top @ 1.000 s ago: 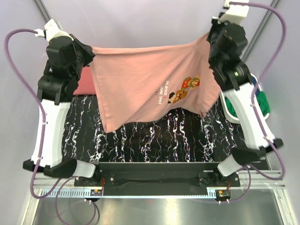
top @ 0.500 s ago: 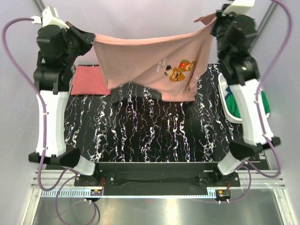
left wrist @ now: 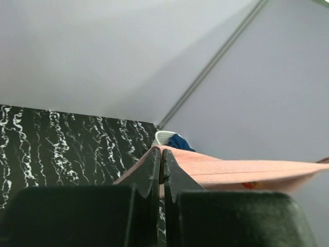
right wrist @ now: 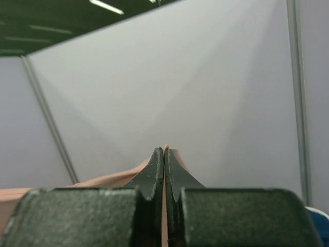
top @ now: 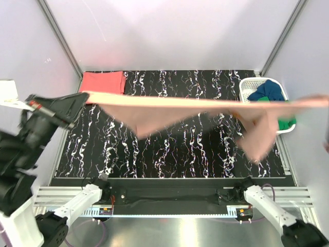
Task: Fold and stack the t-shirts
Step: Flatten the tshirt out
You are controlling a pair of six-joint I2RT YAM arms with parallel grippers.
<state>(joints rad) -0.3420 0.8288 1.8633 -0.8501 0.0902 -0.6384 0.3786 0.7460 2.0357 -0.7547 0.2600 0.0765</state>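
Top view, change: both arms have swung up and apart since 0.5 s ago. The pale salmon-pink t-shirt [top: 169, 102], which hung like a curtain over the far edge of the marbled mat [top: 180, 154], is now 1 taut, motion-blurred band high above the mat's middle.
Top view, left gripper [top: 82, 96]: above the mat's left edge, pinching the shirt's left end.
Top view, right end: the cloth runs past the mat's right edge; no gripper shows there.
Top view, coral-red t-shirt [top: 103, 82]: folded flat on the mat's far-left corner.
Top view, white basket [top: 252, 80]: at the mat's far-right corner, holding blue and green cloth.
Left wrist view: jaws clamped on the pink hem.
Right wrist view, right gripper [right wrist: 163, 154]: closed on a thin pink edge.
Meaning: probably a spreading swing before laying the shirt down — folding not yet begun.
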